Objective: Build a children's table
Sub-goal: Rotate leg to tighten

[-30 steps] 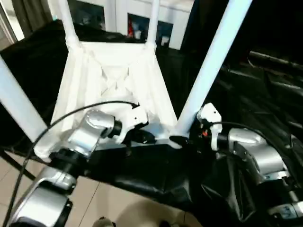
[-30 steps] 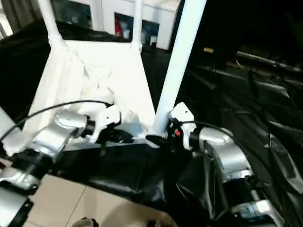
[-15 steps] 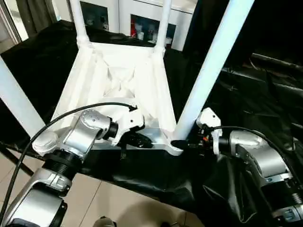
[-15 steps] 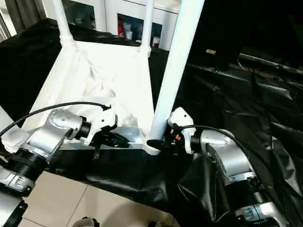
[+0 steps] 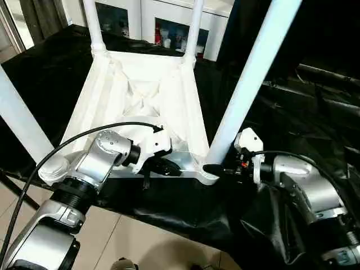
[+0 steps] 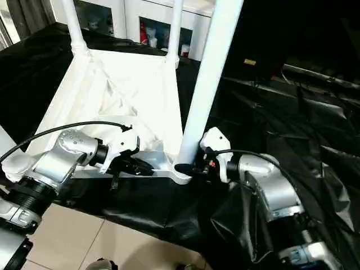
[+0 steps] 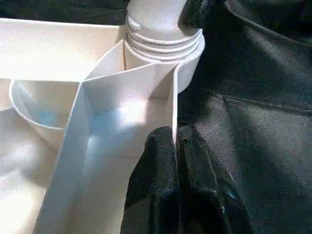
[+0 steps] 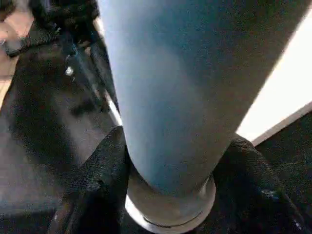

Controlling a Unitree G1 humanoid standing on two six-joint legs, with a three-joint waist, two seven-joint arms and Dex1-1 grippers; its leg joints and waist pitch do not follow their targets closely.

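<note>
1. Compared with a second ago, the right tool has narrowed around the base of the near right leg, and the tabletop has turned a little, its far end to the right.
2. In the right wrist view, the leg's base is seen clasped between two black fingers, one on either side just above the socket collar.
3. The left tool is seen pinched shut on the thin near rim of the tabletop; in the left wrist view its fingertips are closed over that wall, beside the threaded corner socket.
4. The tabletop is lying underside up on the counter, which is draped in black sheeting, with legs standing in its corners.
5. Beyond the counter, a white glass-door cabinet is seen; pale floor tiles lie below the near edge.
</note>
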